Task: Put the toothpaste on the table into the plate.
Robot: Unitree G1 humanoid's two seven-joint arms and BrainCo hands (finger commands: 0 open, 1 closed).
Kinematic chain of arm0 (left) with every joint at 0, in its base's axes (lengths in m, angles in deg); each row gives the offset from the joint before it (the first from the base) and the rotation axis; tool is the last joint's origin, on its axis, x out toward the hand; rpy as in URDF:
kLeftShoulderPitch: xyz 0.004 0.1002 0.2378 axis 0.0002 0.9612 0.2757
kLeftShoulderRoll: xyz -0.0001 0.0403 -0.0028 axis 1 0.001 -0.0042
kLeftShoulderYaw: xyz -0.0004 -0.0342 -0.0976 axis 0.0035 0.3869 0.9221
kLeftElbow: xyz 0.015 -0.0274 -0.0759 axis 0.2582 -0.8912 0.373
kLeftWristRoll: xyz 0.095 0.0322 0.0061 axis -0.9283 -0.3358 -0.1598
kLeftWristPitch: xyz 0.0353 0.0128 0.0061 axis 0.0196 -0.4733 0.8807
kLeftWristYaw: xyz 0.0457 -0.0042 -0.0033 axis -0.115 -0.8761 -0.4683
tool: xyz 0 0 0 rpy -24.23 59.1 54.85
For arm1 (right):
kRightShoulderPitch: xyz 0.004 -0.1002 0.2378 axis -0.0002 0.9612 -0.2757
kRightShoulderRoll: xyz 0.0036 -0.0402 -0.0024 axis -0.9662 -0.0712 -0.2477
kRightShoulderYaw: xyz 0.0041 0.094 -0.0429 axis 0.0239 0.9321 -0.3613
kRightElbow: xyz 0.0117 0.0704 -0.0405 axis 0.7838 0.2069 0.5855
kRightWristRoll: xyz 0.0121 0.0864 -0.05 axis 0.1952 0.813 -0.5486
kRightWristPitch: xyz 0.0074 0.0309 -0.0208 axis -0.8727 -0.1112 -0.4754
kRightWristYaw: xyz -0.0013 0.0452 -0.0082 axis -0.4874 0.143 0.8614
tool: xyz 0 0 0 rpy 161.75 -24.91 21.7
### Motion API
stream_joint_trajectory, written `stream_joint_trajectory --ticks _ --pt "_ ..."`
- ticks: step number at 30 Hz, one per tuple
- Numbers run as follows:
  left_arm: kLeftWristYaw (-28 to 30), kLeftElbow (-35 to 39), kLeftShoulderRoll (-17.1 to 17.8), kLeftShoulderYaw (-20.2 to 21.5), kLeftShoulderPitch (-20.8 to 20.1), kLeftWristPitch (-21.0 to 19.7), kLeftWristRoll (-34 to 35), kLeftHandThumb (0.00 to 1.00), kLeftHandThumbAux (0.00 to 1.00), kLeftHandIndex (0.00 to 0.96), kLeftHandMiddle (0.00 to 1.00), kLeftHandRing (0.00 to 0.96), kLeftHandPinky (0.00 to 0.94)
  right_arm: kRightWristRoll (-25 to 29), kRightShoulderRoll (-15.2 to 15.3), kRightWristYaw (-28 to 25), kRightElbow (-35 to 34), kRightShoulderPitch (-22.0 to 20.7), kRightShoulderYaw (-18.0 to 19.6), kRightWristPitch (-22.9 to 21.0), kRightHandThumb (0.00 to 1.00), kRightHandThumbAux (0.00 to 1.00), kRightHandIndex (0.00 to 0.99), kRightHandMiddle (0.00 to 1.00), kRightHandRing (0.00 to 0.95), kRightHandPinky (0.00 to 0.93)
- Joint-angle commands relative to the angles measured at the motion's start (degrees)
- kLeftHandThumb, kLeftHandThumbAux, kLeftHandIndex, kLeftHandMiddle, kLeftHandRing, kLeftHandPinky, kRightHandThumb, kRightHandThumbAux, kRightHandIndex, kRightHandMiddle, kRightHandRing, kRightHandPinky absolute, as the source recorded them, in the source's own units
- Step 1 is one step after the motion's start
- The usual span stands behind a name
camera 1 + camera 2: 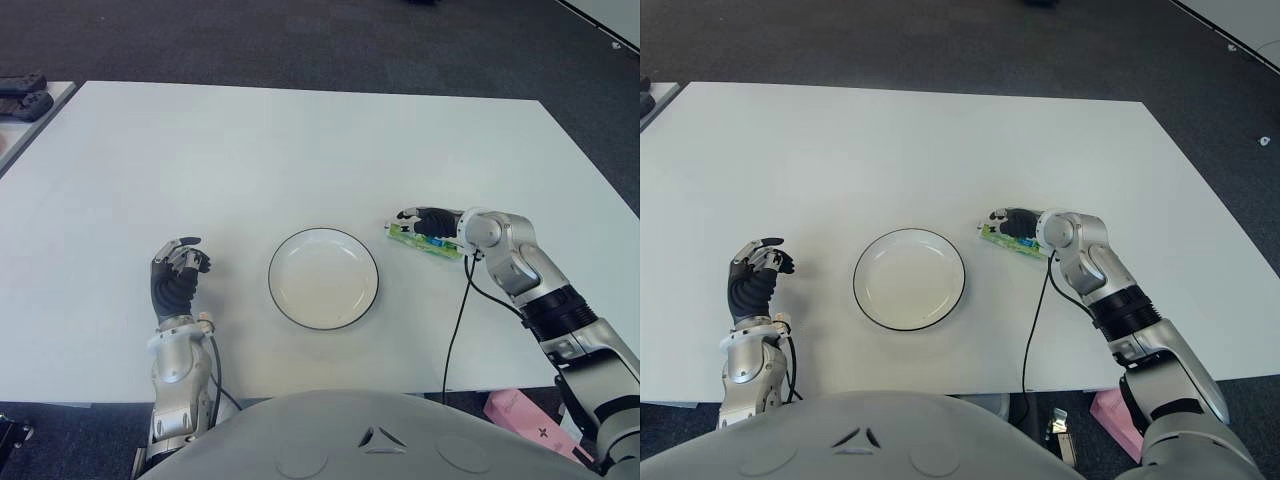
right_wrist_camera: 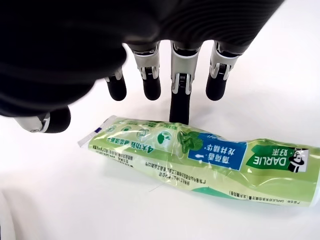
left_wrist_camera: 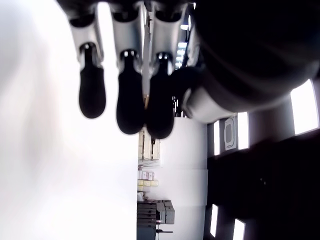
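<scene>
while crinkled toothpaste (image 2: 200, 157) lies flat, right hand (image 2: 165, 90) hovers open-fingered.

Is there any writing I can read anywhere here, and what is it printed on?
"DARLIE": white brand name on a green patch of the toothpaste tube, lying on the table under the open right hand.
Chinese characters in the tube's blue band and beside "DARLIE": visible, too unclear to quote.
Fine print along the tube's edge: too small to read.
The plate and the left hand, left of the plate: no writing.
</scene>
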Motion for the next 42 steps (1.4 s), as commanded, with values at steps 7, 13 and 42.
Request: stream_joint_trajectory --ticks 7,13,42 --pt "-0.7 1.1 -1.7 -1.0 0.3 -1.4 0.2 0.698 0.721 0.436 0.650 0.625 0.578 -5.8 1.7 -6.0 -2.7 4.2 -3.9 -2.3 0.541 0.149 0.000 0.000 0.000 0.000" --pt "-0.5 1.4 -1.9 -1.0 0.6 -0.8 0.5 0.697 0.721 0.436 0.642 0.616 0.567 -8.4 2.0 -5.5 -4.5 6.5 -4.2 -1.6 0.545 0.134 0.000 0.000 0.000 0.000" --pt "-1.6 4.6 -2.6 -0.4 3.2 -2.0 1.9 0.699 0.720 0.437 0.647 0.621 0.580 -22.2 -4.1 22.1 8.7 17.6 -6.8 5.1 0.589 0.110 0.000 0.000 0.000 0.000"
